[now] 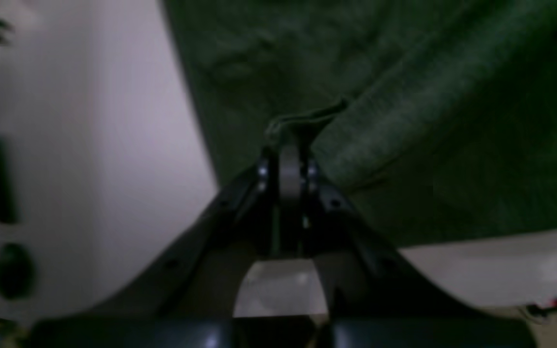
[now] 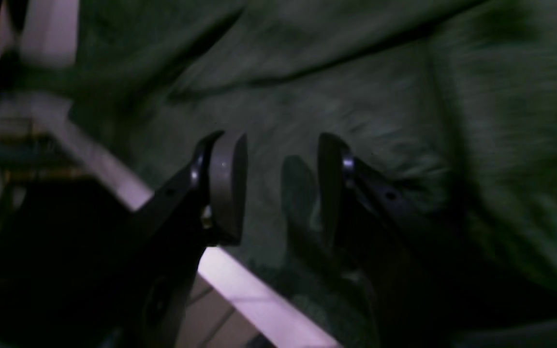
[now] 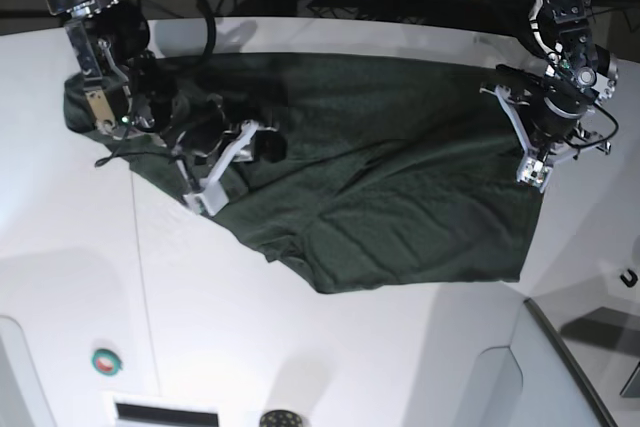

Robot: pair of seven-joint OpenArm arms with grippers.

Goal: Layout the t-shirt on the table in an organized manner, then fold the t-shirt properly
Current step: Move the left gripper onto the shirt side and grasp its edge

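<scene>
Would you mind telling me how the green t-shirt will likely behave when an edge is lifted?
The t-shirt looks thin and wrinkled, so it will probably drape limply. The left gripper pinches only a small fold, so the rest may drag across the smooth table.

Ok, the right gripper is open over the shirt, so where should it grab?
Probably the t-shirt edge by the table rim just below the right gripper. Come in at a slant from above: the cloth lies flat there, so a pinch at its border catches best, matching the left gripper already clamped on its edge.
</scene>
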